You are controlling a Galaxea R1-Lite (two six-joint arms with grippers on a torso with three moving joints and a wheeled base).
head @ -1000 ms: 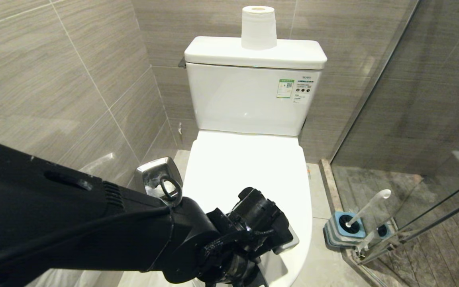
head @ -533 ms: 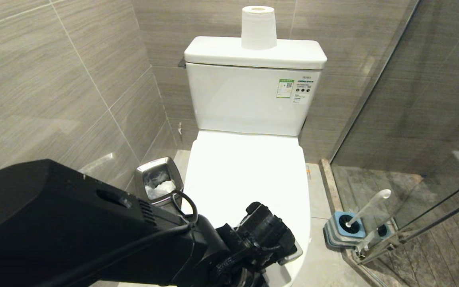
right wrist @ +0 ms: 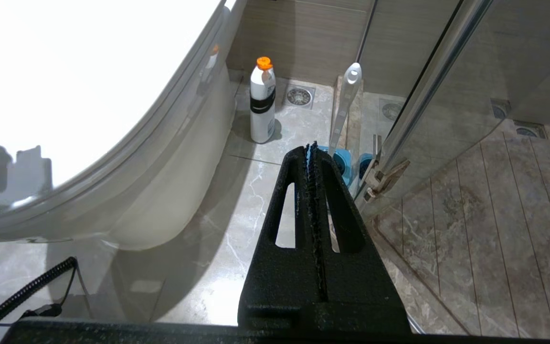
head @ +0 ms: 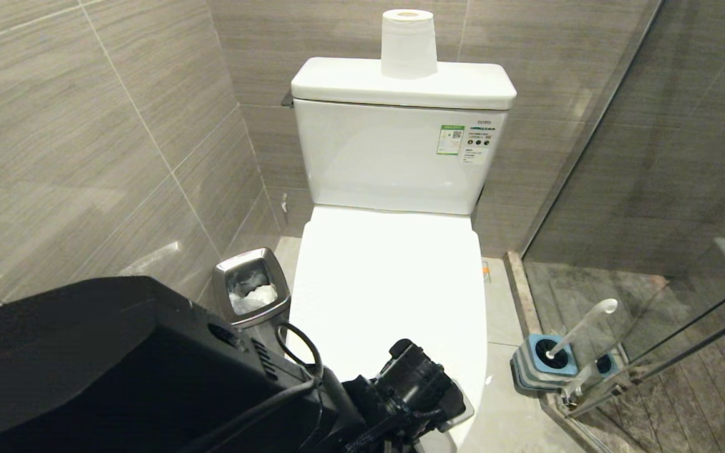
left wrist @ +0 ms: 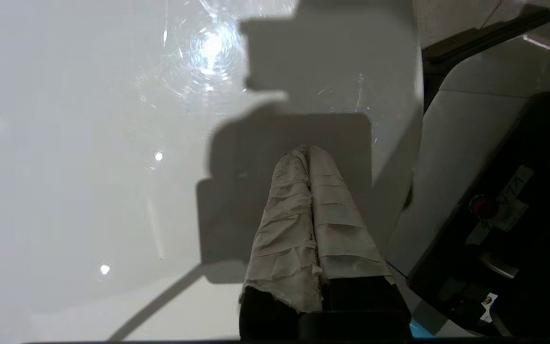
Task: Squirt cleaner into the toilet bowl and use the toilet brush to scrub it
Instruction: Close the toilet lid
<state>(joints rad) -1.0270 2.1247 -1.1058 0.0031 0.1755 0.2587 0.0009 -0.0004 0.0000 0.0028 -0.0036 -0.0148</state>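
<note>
Both grippers closed, left gripper (left wrist: 309, 152) seemingly just above toilet lid (left wrist: 89, 143).

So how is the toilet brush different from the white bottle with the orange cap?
The toilet brush is long and thin and leans in its blue holder; the bottle is short, fat and stands straight on the floor. The brush's handle is all white; the bottle has an orange cap and a black band. Both are mostly white and wait beside the toilet.
</note>
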